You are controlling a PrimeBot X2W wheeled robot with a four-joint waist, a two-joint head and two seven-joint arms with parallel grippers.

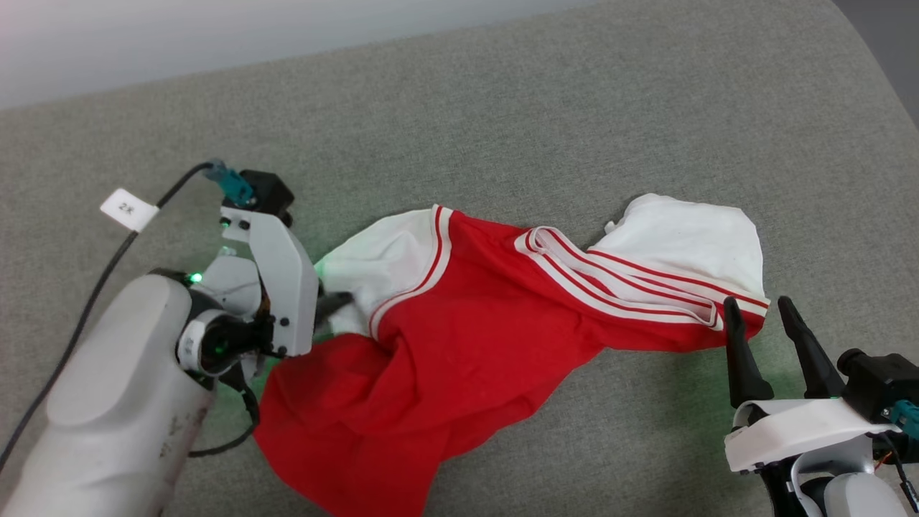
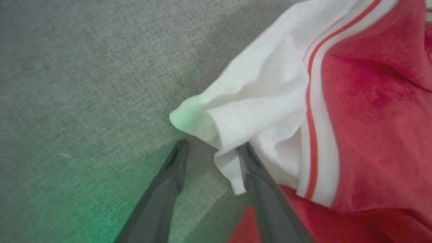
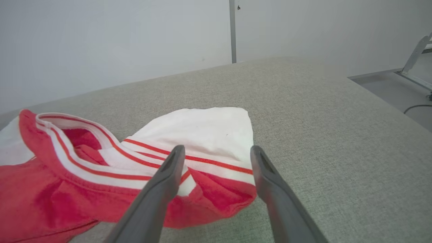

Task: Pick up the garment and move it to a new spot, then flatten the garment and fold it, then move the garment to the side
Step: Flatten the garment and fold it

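Since the jersey T-shirt (image 1: 459,330) is judged limp and light, sleeve hems (image 3: 216,163) are favoured; left hand (image 2: 213,144) and right hand (image 3: 217,150) are found open.

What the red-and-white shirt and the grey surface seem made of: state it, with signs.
Red jersey-style T-shirt with white sleeves: soft matte knit, probably cotton; it crumples in loose folds. Grey flat surface: coarse woven upholstery cloth, matte; visible weave.

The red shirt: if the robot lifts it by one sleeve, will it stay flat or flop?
Probably flops: the garment lies in crumpled folds on the grey surface. It looks thin, so likely light. Lifted by one white sleeve, the rest would probably dangle.
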